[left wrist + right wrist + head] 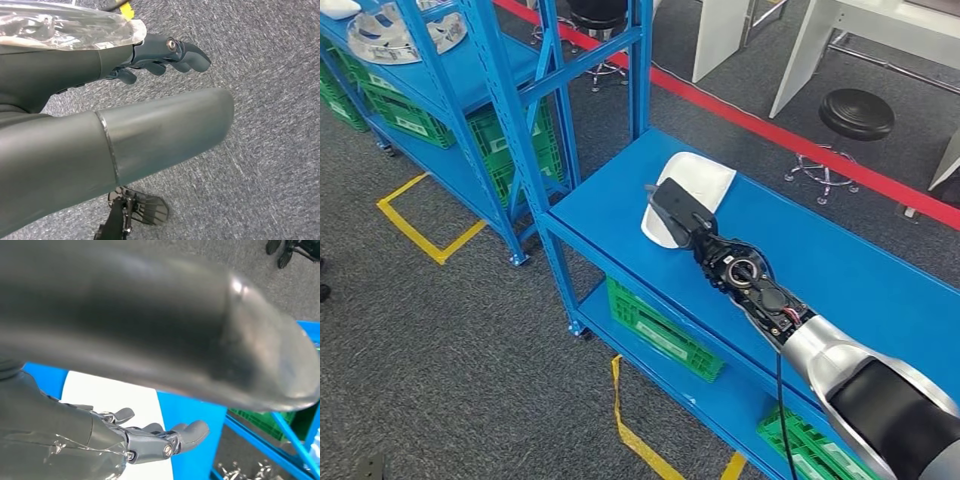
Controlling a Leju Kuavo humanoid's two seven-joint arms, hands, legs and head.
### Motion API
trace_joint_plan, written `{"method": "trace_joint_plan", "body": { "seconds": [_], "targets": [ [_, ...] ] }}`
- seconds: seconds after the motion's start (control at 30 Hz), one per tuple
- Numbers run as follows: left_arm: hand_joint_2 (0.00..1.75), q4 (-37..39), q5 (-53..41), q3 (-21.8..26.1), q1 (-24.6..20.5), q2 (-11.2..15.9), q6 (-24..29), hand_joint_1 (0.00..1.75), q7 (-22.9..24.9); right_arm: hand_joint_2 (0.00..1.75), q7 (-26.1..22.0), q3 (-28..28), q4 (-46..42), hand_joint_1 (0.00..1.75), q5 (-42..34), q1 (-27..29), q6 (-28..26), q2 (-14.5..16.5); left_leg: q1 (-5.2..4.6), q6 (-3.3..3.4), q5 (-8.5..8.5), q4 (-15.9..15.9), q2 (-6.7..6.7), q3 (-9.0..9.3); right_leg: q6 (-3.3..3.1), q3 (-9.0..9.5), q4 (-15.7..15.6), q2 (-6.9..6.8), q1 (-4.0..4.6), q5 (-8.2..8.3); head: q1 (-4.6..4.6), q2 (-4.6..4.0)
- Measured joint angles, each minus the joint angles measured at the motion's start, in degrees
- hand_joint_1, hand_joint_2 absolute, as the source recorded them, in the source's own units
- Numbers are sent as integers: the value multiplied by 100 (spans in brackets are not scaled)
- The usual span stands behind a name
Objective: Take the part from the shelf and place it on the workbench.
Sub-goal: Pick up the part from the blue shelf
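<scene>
Right arm: silver and black, it reaches in from the lower right of the head view, stretched diagonally up and to the left across the blue workbench (848,270); the right hand (681,212) sits at its far end, over the near end of the white part (693,185).
Right hand: seen from above, its dark back faces up and covers the middle of the part's near half; in the right wrist view the fingers (181,432) lie extended and only slightly bent over the white surface, with the thick thumb spread well apart from them; whether the fingers touch or clasp the part cannot be told.
Part: white, flat and roughly shield-shaped; it lies on the workbench top near the bench's left end, close to the upright post; its long axis runs diagonally, from the rounded end under the hand up and right to the broader end toward the bench's far edge.
Left hand (166,55): seen in its wrist view over grey carpet (264,150); fingers gently curled with nothing between them, thumb held apart.
Surroundings: blue shelf rack (471,90) to the left holding green crates (509,150); more green crates below the workbench; black stool (856,115) beyond a red floor line.
</scene>
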Motion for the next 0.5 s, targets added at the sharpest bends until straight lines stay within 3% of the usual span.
{"method": "trace_joint_plan", "body": {
  "seconds": [0.07,0.13,0.5],
  "targets": [
    [0,0,5,0,1,3,1,0,-2,0,9,-2,24,0,-37,4,-13,0,-10,7,-5,3,0,0,82,3,-8,0,-13,-1,0,0],
    [0,0,6,0,2,5,1,0,-1,0,11,-3,45,0,-48,8,-16,0,-13,10,-7,4,0,0,117,3,-10,1,-18,-2,-1,0],
    [0,0,6,0,8,6,1,0,-2,0,12,-4,128,0,-58,13,-19,0,-2,2,0,-14,1,10,129,-1,-7,3,11,-4,-2,0]
  ]
}}
